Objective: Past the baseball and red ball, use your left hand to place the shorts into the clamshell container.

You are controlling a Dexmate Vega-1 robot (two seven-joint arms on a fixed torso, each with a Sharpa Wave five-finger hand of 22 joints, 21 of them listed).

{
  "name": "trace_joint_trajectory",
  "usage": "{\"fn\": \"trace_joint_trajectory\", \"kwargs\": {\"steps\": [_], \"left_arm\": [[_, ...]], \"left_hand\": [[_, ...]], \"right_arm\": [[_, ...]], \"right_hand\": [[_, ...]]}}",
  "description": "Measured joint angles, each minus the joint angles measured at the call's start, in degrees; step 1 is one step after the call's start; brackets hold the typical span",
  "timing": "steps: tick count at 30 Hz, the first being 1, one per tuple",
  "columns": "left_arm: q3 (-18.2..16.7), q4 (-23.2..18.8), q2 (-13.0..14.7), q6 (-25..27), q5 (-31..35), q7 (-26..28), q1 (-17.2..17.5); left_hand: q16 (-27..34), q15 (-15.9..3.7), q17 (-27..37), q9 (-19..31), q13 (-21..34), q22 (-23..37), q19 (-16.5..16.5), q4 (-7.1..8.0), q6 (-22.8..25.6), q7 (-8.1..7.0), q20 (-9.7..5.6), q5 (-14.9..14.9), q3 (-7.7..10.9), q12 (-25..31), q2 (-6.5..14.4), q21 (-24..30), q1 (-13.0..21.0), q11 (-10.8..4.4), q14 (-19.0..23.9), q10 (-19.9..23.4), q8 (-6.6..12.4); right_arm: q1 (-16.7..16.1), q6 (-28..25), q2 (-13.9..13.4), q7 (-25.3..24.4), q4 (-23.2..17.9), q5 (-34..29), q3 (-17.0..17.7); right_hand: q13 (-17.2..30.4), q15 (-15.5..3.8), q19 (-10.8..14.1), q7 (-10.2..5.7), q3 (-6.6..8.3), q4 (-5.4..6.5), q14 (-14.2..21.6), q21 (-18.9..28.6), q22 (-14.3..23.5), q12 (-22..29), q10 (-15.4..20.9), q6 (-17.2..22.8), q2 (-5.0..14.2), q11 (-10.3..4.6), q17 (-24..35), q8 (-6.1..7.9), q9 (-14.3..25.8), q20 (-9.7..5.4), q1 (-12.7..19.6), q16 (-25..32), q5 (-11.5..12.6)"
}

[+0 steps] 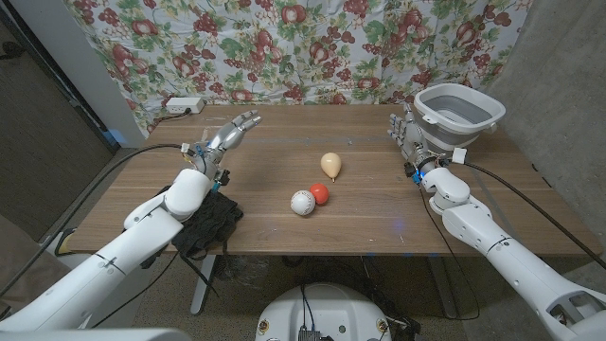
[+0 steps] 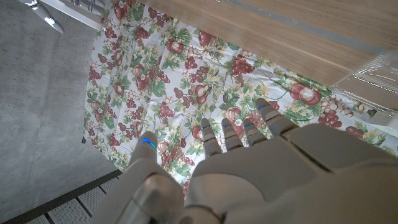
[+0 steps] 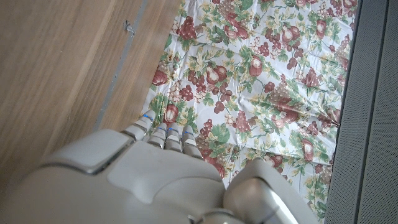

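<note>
So the baseball [image 1: 302, 203] is sitting near the middle of the table [image 1: 379, 223], touching the red ball [image 1: 320, 192] just to its right and a bit further back, with a pear-shaped thing [image 1: 329, 165] sitting behind the pair. The shorts [image 1: 208, 223] are lying at the front left edge, partly under the left arm, whose left hand [image 1: 227, 134] is reaching toward the back left where the clamshell container [image 1: 184, 105] is sitting. Over on the right the right hand [image 1: 408, 135] is hanging just left of a tub [image 1: 458, 112] that's sitting at the back right corner
</note>
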Motion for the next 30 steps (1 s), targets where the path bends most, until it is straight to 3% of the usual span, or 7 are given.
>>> {"fn": "trace_joint_trajectory", "kwargs": {"steps": [12, 18, 21, 25, 30], "left_arm": [[-2.2, -2.5, 1.7, 2.4, 0.8, 0.2, 2.9], [-2.8, -2.9, 2.1, 3.3, 1.6, 0.3, 3.6], [-3.1, -3.5, 2.6, 3.9, 2.5, 0.5, 4.2], [-3.1, -3.8, 2.8, 4.9, 3.8, 1.1, 4.4], [-3.1, -4.4, 3.0, 5.8, 4.8, 1.5, 4.7]], "left_hand": [[0.0, 0.00, 0.0, 0.0, 0.0, 0.0, 0.3, 0.01, 0.0, 0.00, -1.06, 0.0, 0.00, 0.0, 0.0, 0.0, 0.0, 0.23, 0.0, 0.2, 0.00], [0.0, 0.00, 0.0, 0.0, 0.0, 0.0, 0.5, 0.01, 0.0, 0.01, -1.51, 0.0, 0.00, 0.0, 0.0, 0.0, 0.0, 0.23, 0.0, 0.2, 0.00], [0.0, 0.00, 0.0, 0.0, 0.0, 0.0, 0.3, -0.49, 0.0, 0.01, -2.99, 0.0, -0.14, 0.0, 0.0, 0.0, 0.0, 0.23, 0.0, 0.2, 0.00], [0.2, -0.03, 0.0, 0.0, 0.0, -0.2, 0.5, -1.03, 0.2, 0.23, -6.13, 0.2, -0.23, 0.2, -0.5, 0.0, 0.5, 0.33, 0.0, 1.2, 0.00], [0.2, -0.13, 0.0, 0.0, 0.0, -0.2, 0.8, -1.68, 1.3, 0.01, -5.44, 0.4, -0.23, 0.8, -1.1, 0.0, 1.1, -0.19, 0.8, 2.9, 0.38]], "right_arm": [[0.2, -0.3, -0.2, -0.1, 0.0, -0.4, -0.1], [0.4, -0.3, -0.2, -0.2, 0.1, -0.7, -0.3], [0.5, -0.3, -0.1, -0.2, 0.2, -1.1, -0.4], [0.6, -0.3, -0.1, -0.3, 0.3, -1.3, -0.5], [0.7, -0.2, 0.0, -0.5, 0.3, -1.7, -0.6]], "right_hand": [[0.0, 0.00, 0.0, 0.00, 0.00, 0.00, 0.0, 0.0, 0.0, 0.0, 0.0, 0.0, 0.00, 0.00, 0.0, 0.00, 0.0, 0.00, 0.0, 0.0, 0.0], [-0.1, -0.95, 0.2, 0.00, 0.16, -0.16, 0.1, 0.0, 0.0, 0.0, 0.0, 0.0, 0.00, 0.00, 0.0, 0.00, 0.0, -0.22, 0.0, 0.0, 0.0], [-0.1, -1.15, 0.2, 0.00, 0.16, -0.15, -0.1, 0.0, 0.0, 0.0, 0.0, 0.0, 0.00, 0.00, -0.1, 0.00, 0.0, -0.22, 0.0, 0.0, 0.0], [-0.1, -1.15, 0.2, 0.00, 0.16, -0.15, -0.1, 0.0, 0.0, 0.0, 0.0, 0.0, 0.00, 0.00, -0.1, 0.00, 0.0, -0.21, 0.0, 0.0, 0.0], [-0.1, -1.36, 0.2, 0.00, 0.16, -0.15, -0.3, 0.0, 0.0, 0.0, 0.0, 0.0, 0.00, 0.00, -0.1, 0.00, 0.0, -0.21, 0.0, 0.0, 0.0]]}}
